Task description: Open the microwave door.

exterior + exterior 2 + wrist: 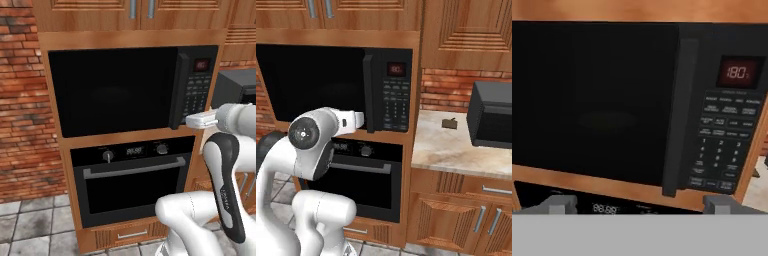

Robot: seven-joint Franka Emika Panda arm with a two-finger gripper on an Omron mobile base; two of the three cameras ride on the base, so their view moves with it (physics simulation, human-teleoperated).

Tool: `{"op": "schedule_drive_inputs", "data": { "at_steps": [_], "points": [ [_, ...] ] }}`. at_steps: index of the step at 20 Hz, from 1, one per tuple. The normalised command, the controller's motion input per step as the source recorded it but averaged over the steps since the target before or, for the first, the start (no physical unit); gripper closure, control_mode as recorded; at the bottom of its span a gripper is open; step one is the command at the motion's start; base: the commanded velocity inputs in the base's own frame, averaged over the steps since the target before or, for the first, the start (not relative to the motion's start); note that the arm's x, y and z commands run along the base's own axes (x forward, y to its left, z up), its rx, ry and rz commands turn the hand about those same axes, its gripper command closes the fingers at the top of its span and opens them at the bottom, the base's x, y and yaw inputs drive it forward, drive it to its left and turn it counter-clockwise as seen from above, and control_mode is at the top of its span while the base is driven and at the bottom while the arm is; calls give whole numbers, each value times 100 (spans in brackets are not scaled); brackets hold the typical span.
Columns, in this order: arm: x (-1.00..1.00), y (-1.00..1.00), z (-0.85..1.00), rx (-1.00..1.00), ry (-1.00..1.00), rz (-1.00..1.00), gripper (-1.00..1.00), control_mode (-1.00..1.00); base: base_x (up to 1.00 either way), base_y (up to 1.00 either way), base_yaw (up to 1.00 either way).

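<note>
The microwave [132, 90] is a big black box built into the wooden cabinet wall. Its door [112, 90] [597, 100] is shut, a glossy dark panel. A vertical black bar handle [180, 90] [369, 92] [679, 115] runs down its right edge. Right of the handle are the keypad column [722, 145] and a small red display [737, 72]. My gripper [190, 120] [362, 120] [638, 205] hovers in front of the handle's lower end, a short way off. It is open, fingertips [557, 204] wide apart, holding nothing.
Under the microwave sits a black oven [132, 185] with knobs and a horizontal silver handle. On the right, a stone counter [446, 145] carries a smaller black appliance [491, 120] and a small brown object [449, 123]. A brick wall [25, 100] stands on the left.
</note>
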Motion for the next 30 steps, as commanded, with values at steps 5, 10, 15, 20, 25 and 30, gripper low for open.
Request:
{"op": "schedule_drive_inputs", "data": {
  "at_steps": [5, 10, 15, 20, 25, 30],
  "points": [
    [46, -15, -2, 0, -8, 8, -100, -100, 0, 0, 0],
    [44, -2, 0, 0, 0, 1, -100, -100, 0, 0, 0],
    [52, 0, 0, 0, 1, 0, -100, -100, 0, 0, 0],
    [51, -7, 0, 0, 0, 0, -100, -100, 0, 0, 0],
    [52, -9, 0, 0, 0, 0, -100, -100, 0, 0, 0],
    [58, -5, 0, 0, 0, 0, -100, -100, 0, 0, 0]
  ]
}}
